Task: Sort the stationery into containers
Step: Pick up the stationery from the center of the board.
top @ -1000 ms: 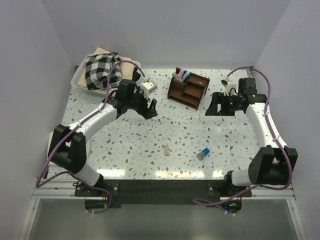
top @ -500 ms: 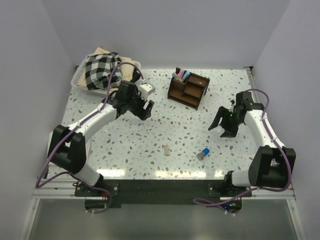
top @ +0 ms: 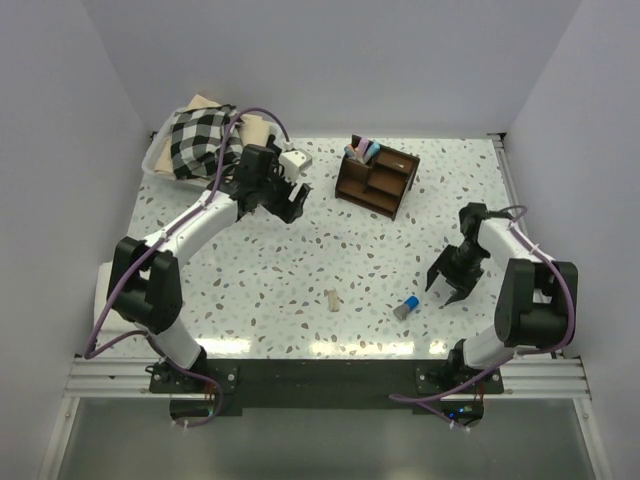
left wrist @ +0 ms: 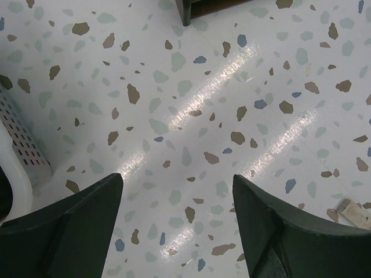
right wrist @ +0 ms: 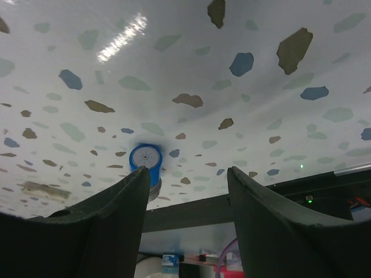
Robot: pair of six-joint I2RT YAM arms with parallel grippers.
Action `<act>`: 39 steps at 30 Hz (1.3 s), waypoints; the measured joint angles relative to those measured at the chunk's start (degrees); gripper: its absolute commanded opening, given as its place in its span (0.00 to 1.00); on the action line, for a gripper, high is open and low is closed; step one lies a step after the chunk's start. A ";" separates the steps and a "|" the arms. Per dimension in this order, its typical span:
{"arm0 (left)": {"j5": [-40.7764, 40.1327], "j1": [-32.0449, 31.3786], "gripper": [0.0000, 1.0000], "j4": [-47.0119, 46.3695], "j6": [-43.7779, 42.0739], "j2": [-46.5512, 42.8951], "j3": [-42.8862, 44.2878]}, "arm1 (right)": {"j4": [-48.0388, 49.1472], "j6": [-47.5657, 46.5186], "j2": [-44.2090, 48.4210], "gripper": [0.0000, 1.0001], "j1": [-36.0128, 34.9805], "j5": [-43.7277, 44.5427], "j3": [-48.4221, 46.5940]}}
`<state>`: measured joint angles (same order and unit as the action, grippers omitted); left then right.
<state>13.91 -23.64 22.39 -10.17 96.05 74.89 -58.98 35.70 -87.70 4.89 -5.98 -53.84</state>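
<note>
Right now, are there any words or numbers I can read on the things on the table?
No text can be read in any view.
The blue cylinder has a faint round pattern on its white end, too blurred to read.
The wooden desk organizer and the pens in it show no print, too small to tell.

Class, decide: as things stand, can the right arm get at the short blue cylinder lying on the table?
Probably yes. The right claw is open, close beside the blue cylinder, with only bare table between them; in the wrist view it lies just ahead, slightly off centre.
</note>
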 measured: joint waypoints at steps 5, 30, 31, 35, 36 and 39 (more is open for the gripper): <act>-0.26 0.00 0.81 0.07 -0.07 0.00 -0.02 | 0.39 2.69 -0.17 0.67 0.00 -0.33 3.74; 0.20 0.00 0.80 0.00 0.09 0.74 -0.15 | 11.19 9.44 -8.46 0.61 -2.67 -14.80 4.63; 0.22 0.00 0.80 0.00 0.07 0.83 -0.15 | 11.21 9.75 -9.11 0.61 -3.04 -15.28 4.26; 0.35 0.00 0.80 0.00 0.07 1.38 -0.15 | 11.69 10.64 -10.71 0.60 -4.76 -16.55 2.45; 0.37 0.00 0.80 0.00 0.09 1.55 -0.15 | 11.89 10.84 -10.95 0.60 -5.40 -16.65 1.90; 0.44 0.00 0.80 0.02 0.09 2.25 -0.15 | 12.33 11.28 -11.37 0.58 -6.84 -17.07 0.57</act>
<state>14.35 -23.64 22.41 -10.09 98.30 74.74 -46.65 46.98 -99.07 -1.96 -23.05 -53.28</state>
